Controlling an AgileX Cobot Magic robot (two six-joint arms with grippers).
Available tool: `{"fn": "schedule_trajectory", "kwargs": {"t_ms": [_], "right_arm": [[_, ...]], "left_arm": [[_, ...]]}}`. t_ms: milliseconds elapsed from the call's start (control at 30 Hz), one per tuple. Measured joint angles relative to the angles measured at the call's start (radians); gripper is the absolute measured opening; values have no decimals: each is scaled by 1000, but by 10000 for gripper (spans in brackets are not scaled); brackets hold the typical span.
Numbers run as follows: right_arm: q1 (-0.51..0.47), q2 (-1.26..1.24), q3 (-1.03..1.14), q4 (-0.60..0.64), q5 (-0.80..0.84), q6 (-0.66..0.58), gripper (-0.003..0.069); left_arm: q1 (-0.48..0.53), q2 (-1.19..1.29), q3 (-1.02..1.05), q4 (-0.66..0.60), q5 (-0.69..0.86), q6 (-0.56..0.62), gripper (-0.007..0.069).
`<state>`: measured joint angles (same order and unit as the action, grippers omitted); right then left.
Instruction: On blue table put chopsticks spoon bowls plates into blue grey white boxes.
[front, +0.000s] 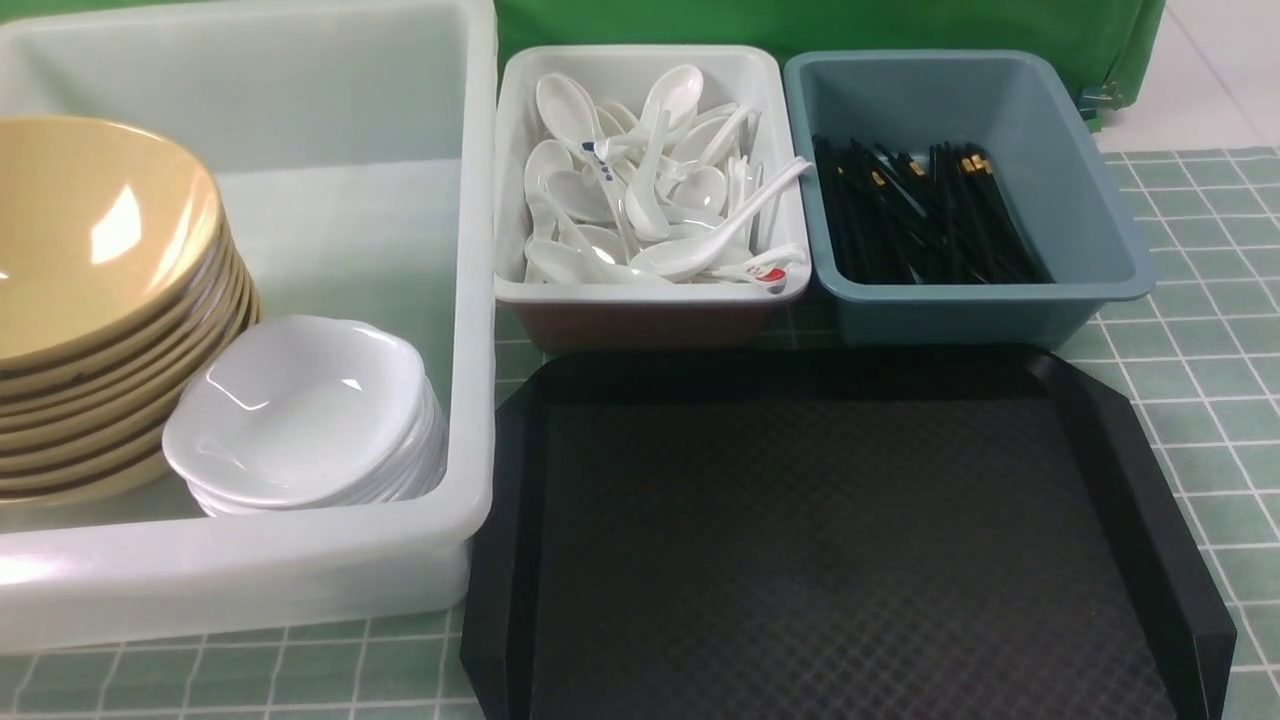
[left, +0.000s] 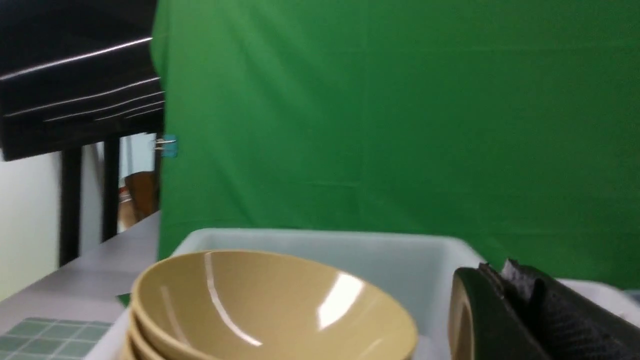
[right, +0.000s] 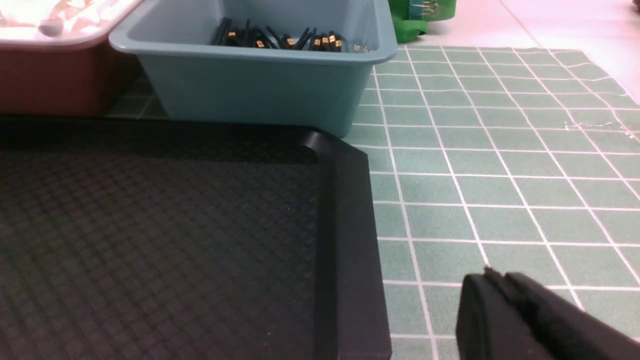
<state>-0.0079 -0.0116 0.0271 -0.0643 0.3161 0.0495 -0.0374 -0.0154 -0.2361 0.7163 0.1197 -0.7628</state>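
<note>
Both tools look clenched on nothing, the left tool (left: 500, 272) near the bowls and the right tool (right: 500, 275) over the green gridded surface (front: 1210, 400), probably because sorting is finished. At ten o'clock in front view, the large translucent whitish plastic tub (front: 300, 540) holds glossy tan-yellow bowls (front: 110, 230), nested and tilted, likely to save room, beside stacked small white glossy plates (front: 300, 410). At twelve, the white rectangular plastic bin (front: 650, 292) holds jumbled white spoons (front: 570, 110), one handle crossing its rim toward three. At one, the blue-grey plastic bin (front: 950, 310) keeps black gold-banded chopsticks (front: 960, 220) together.
</note>
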Motion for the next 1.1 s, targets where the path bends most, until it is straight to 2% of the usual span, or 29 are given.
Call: {"fn": "schedule_trajectory", "kwargs": {"t_ms": [133,200,233,300,367,467,500,600,900,1100], "right_arm": [[0,0,0,0,0,0,74],[0,0,0,0,0,0,76],[0,0,0,0,0,0,76],[0,0,0,0,0,0,78],[0,0,0,0,0,0,78],[0,0,0,0,0,0,78],[0,0,0,0,0,0,81],[0,0,0,0,0,0,86],[0,0,-1,0,3,-1,95],[0,0,-1,0,3,-2,102]], "left_arm": [[0,0,71,-285,-150,216,5],[1,0,126,-435,-166,314,5],[1,0,132,-448,-166,323,5],[1,0,212,-570,-162,416,5],[1,0,253,-617,-120,474,5],[1,0,261,-640,-25,490,5],[1,0,261,-661,66,489,5],[1,0,260,-704,211,492,5],[1,0,256,-778,234,615,5],[1,0,256,-786,234,640,5]]}}
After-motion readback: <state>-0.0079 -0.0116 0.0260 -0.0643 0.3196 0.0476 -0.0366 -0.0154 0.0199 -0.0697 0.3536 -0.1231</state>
